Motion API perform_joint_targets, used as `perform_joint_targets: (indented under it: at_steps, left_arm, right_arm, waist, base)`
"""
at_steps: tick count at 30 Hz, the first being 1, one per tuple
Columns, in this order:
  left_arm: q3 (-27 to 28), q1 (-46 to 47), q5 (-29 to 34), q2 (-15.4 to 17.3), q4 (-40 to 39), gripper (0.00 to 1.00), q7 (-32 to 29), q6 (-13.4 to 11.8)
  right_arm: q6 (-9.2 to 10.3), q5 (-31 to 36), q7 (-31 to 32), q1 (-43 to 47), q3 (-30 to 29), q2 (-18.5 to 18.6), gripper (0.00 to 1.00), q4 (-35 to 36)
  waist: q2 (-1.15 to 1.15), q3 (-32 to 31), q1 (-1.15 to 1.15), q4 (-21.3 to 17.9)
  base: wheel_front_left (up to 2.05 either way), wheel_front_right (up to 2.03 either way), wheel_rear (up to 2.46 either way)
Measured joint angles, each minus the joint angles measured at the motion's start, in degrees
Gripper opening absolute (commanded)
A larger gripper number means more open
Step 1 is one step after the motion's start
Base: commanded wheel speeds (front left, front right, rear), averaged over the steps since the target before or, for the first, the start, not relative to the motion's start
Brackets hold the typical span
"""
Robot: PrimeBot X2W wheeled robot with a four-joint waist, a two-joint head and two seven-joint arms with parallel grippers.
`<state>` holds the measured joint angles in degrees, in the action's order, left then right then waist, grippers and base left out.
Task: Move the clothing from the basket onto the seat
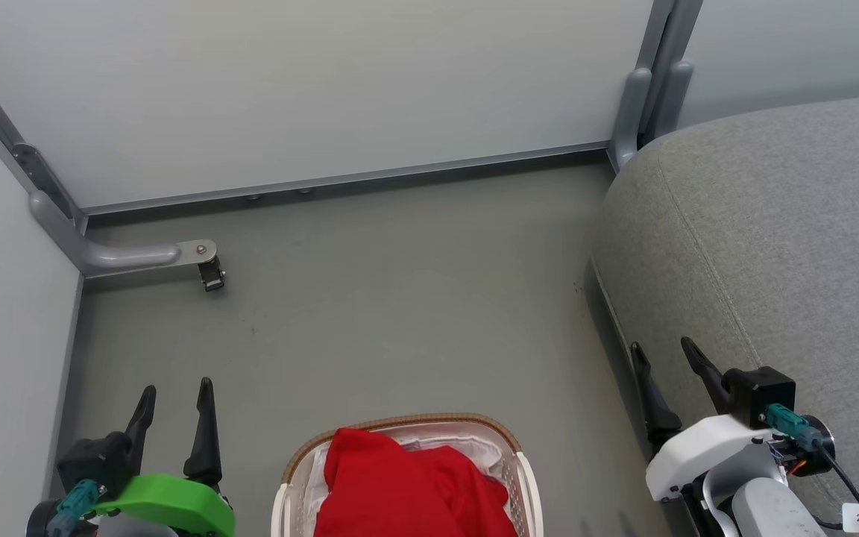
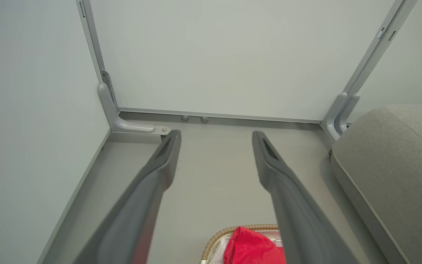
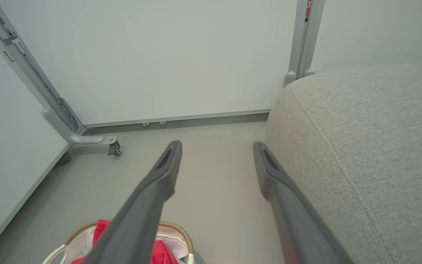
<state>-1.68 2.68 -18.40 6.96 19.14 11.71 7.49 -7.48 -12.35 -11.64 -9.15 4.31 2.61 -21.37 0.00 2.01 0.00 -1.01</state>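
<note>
Red clothing (image 1: 407,485) is heaped in the white basket (image 1: 525,477) with a brown woven rim, on the floor at the bottom centre of the head view. The grey seat (image 1: 772,246) fills the right side. My left gripper (image 1: 176,399) is open at the lower left, left of the basket and empty. My right gripper (image 1: 664,356) is open at the lower right, against the seat's front edge, empty. The left wrist view shows the clothing (image 2: 251,247), basket rim (image 2: 214,236) and seat (image 2: 398,172). The right wrist view shows the clothing (image 3: 161,255), basket (image 3: 181,234) and seat (image 3: 372,146).
Pale partition panels (image 1: 325,89) wall in the floor at the back and left. A metal foot with a caster (image 1: 209,272) sticks out from the left corner. A grey post (image 1: 642,97) stands by the seat's far corner. Open grey floor (image 1: 400,298) lies beyond the basket.
</note>
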Motion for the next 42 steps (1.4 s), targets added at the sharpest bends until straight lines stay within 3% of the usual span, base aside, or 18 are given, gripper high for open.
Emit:
perform_joint_targets:
  at_steps: [11, 28, 42]
  left_arm:
    - [-3.35, 0.71, 1.72, 0.93, 0.75, 1.00, 1.22, 0.00]
    - [-22.74, 14.57, -4.39, 6.43, 8.10, 1.00, 3.00, 0.00]
    - [-36.54, 25.08, -13.77, 9.94, 22.12, 1.00, 3.42, 0.00]
  right_arm:
    - [-0.01, 4.57, -1.25, -1.52, 0.92, 0.04, 1.00, 1.29]
    - [-0.03, 11.69, -3.03, -10.10, 3.63, 0.15, 1.00, 7.73]
    - [-0.03, 13.72, -3.37, -14.01, 3.89, 0.21, 1.00, 10.96]
  waist:
    - [0.00, 3.46, 0.00, -0.63]
    - [0.00, 19.01, 0.00, -2.43]
    - [0.00, 32.97, 0.01, -4.82]
  base:
    - [0.00, 0.00, 0.00]
    - [0.00, 0.00, 0.00]
    - [0.00, 0.00, 0.00]
